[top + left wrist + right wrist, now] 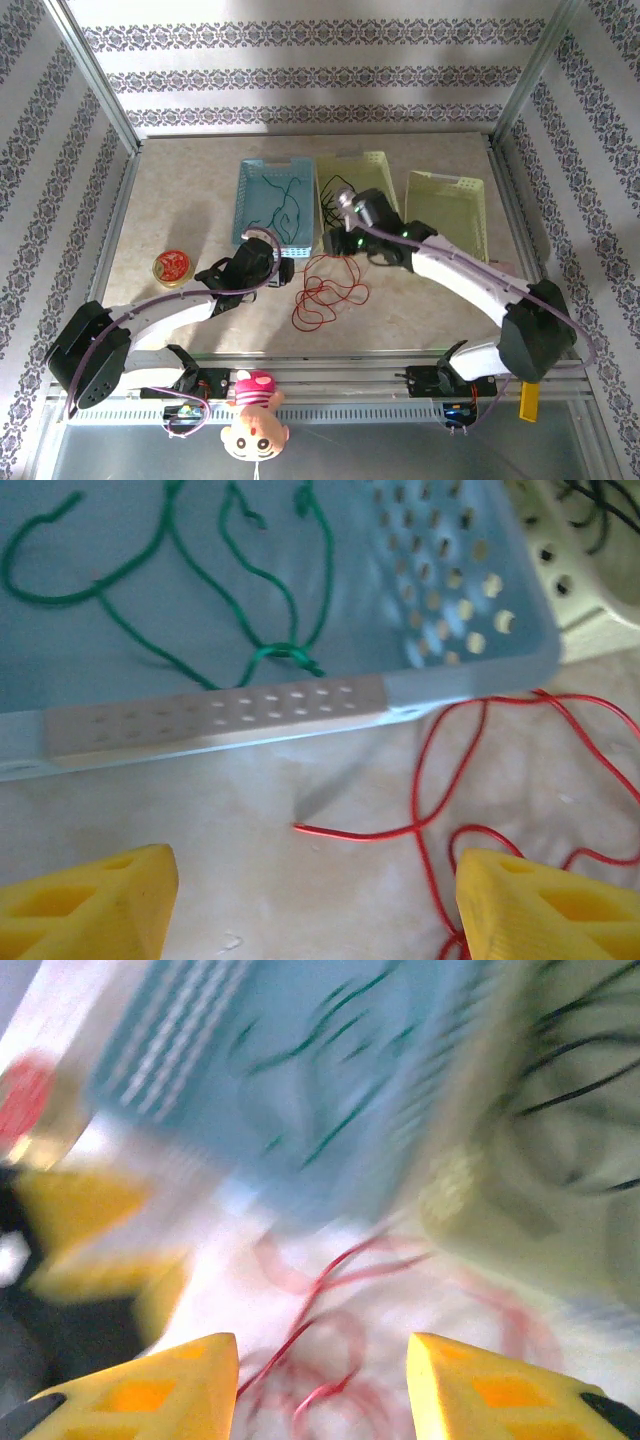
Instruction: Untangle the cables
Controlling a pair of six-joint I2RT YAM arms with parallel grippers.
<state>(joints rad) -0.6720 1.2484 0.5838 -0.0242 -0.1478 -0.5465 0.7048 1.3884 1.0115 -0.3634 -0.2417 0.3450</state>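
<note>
Red cable [322, 292] lies looped, long axis near-to-far; left and right jaws gape empty.

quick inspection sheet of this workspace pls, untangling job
surface: beige table, bare at the left rear
job's things: red cable loose on the table in front of the baskets; green cable in the blue basket; black cable in the middle pale basket
clutter: red-topped tin at left; plush doll at the near edge; right pale basket, nothing seen inside
grippers: left gripper open, by the red cable's end; right gripper open above the red cable, view blurred
cables: purple leads run along both arms
surroundings: patterned walls, metal frame
</note>
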